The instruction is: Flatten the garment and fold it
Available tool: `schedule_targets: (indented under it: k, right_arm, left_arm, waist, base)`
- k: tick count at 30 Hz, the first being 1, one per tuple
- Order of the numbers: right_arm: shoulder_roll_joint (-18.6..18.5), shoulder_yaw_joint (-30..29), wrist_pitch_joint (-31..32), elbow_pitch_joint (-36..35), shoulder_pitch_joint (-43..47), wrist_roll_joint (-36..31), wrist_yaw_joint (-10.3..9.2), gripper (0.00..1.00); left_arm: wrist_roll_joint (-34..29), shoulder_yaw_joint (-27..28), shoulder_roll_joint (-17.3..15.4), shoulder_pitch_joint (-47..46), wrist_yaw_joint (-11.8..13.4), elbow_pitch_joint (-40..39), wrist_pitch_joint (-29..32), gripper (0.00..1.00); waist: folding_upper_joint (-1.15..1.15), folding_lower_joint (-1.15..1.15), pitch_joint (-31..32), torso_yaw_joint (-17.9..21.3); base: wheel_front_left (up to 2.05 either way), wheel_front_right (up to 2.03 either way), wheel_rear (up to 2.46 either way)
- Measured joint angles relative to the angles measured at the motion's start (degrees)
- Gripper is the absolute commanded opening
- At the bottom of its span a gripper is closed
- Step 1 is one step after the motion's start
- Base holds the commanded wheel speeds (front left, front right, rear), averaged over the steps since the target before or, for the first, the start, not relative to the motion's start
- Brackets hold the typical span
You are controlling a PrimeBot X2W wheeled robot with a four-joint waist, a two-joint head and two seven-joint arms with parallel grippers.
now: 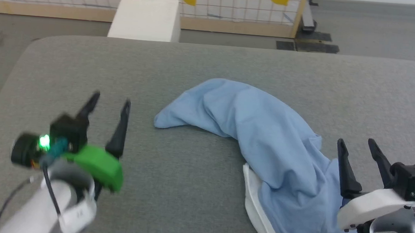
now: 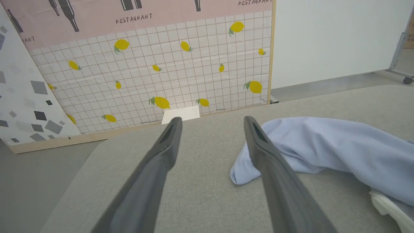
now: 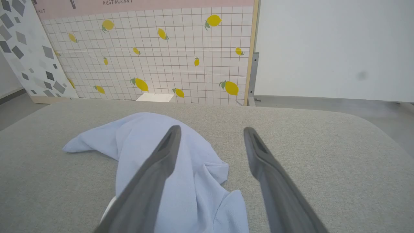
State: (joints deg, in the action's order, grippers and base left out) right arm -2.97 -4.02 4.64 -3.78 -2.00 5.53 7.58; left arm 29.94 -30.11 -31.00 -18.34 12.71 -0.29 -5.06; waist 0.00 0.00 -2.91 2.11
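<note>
Head view: your light blue knit polo shirt point(image 1: 258, 135) lies crumpled on the grey fabric table point(image 1: 196, 71) beside your right gripper point(image 1: 355, 141); it and your left gripper point(image 1: 112, 99) gape empty. Flattening seems unstarted: next, pinch two edges

Left end effector point(image 1: 112, 98) and right end effector point(image 1: 355, 141), jaws wide apart, empty.

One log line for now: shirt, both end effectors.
garment: crumpled, unfolded, on grey table | left end effector: open, clear of garment | right end effector: open, empty, at garment's edge

Grey fabric table point(image 1: 85, 70) bears the crumpled blue garment point(image 1: 264, 143).
</note>
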Motion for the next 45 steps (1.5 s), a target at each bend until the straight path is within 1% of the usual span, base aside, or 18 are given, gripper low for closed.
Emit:
schedule_targets:
  k: [5, 8, 11, 17, 20, 21, 24, 27, 30, 31, 33, 35, 37, 40, 43, 45]
  right_arm:
    - [0.0, 0.3, 0.5, 0.0, 1.3, 0.0, 0.0, 1.0]
    - [0.0, 0.7, 1.3, 0.0, 1.7, 0.0, 0.0, 1.0]
    - [0.0, 0.7, 1.9, 0.1, 2.0, 0.0, 0.0, 1.0]
    - [0.0, 0.7, 2.0, 0.0, 2.2, 0.0, 0.0, 1.0]
    - [0.0, -0.2, 3.6, -0.4, 2.1, -0.2, 0.01, 1.0]
    - [-0.2, -0.4, 5.0, -0.5, 2.0, 0.0, 0.0, 1.0]
    - [-2.9, 0.1, 12.0, -0.4, 0.4, 1.5, 0.0, 1.0]
    - [-7.4, 1.8, 21.4, 0.0, -2.8, 4.1, 0.0, 1.0]
    - [-12.5, 4.1, 32.1, 1.6, -6.4, 7.7, 0.0, 1.0]
    - [-13.5, 4.4, 34.7, 2.2, -7.4, 8.8, 0.0, 1.0]
    - [-17.0, 6.8, 40.5, 3.5, -9.6, 10.8, 0.01, 1.0]
    - [-18.6, 7.5, 44.1, 4.9, -11.8, 13.3, -0.01, 1.0]
    - [-20.3, 8.9, 46.4, 6.1, -14.1, 14.4, 0.0, 1.0]
    - [-22.0, 10.2, 47.7, 8.1, -16.6, 14.7, 0.0, 1.0]
    - [-23.0, 12.2, 47.8, 10.5, -17.5, 14.7, 0.0, 1.0]
    - [-23.0, 13.1, 47.8, 12.1, -17.7, 14.6, -0.01, 1.0]
  left_arm:
    - [-1.0, -1.4, -0.2, 6.9, 2.0, -2.9, -3.1, 1.0]
    - [-2.4, -2.3, -0.2, 9.3, 3.1, -3.8, -4.2, 1.0]
    - [-2.5, -2.4, 0.1, 10.2, 4.0, -4.2, -4.7, 1.0]
    - [-2.5, -2.6, 0.2, 10.0, 4.0, -4.9, -4.6, 1.0]
    - [-2.5, -2.7, 0.2, 9.7, 4.0, -5.2, -4.3, 1.0]
    - [-2.5, -2.7, 0.2, 9.5, 4.0, -5.3, -4.1, 1.0]
    - [-2.6, -2.5, 0.2, 9.1, 4.0, -5.5, -4.1, 1.0]
    - [-2.9, -2.6, 0.3, 8.5, 4.0, -5.8, -4.1, 1.0]
    - [-3.2, -2.6, 0.5, 7.3, 4.0, -5.9, -4.2, 1.0]
    - [-3.3, -2.6, 0.6, 7.0, 4.1, -5.9, -4.2, 1.0]
    - [-3.4, -2.8, 1.0, 6.1, 4.1, -5.9, -4.2, 1.0]
    - [-3.7, -2.9, 1.4, 5.3, 4.1, -5.8, -4.5, 1.0]
    - [-3.7, -2.9, 1.8, 4.4, 4.1, -5.7, -4.7, 1.0]
    - [-3.8, -3.1, 2.4, 3.3, 4.1, -5.5, -5.1, 1.0]
    - [-4.1, -3.3, 2.9, 2.4, 4.1, -5.1, -5.4, 1.0]
    - [-4.1, -3.4, 3.2, 2.1, 4.0, -4.7, -5.7, 1.0]
  waist:
    - [0.0, 0.0, 0.7, -1.9]
    - [0.0, 0.0, 0.9, -2.6]
    - [0.0, 0.0, 0.9, -3.0]
    - [0.0, 0.0, 0.5, -3.6]
    - [0.0, 0.0, -0.2, -3.7]
    - [0.0, 0.0, -0.5, -3.8]
    - [0.0, 0.0, -1.7, -4.1]
    - [0.0, 0.0, -3.2, -4.5]
    - [0.0, 0.0, -5.2, -5.2]
    - [0.0, 0.0, -5.7, -5.4]
    - [0.0, 0.0, -7.1, -6.0]
    - [0.0, 0.0, -8.4, -6.7]
    - [0.0, 0.0, -9.8, -7.6]
    - [0.0, 0.0, -11.7, -9.0]
    - [0.0, 0.0, -13.3, -10.6]
    - [0.0, 0.0, -14.2, -11.5]
  base:
    - [0.0, 0.0, 0.0]
    - [0.0, 0.0, 0.0]
    - [0.0, 0.0, 0.0]
    - [0.0, 0.0, 0.0]
    - [0.0, 0.0, 0.0]
    - [0.0, 0.0, 0.0]
    - [0.0, 0.0, 0.0]
    - [0.0, 0.0, 0.0]
    - [0.0, 0.0, 0.0]
    - [0.0, 0.0, 0.0]
    - [0.0, 0.0, 0.0]
    - [0.0, 0.0, 0.0]
    - [0.0, 0.0, 0.0]
    - [0.0, 0.0, 0.0]
    - [0.0, 0.0, 0.0]
    - [0.0, 0.0, 0.0]
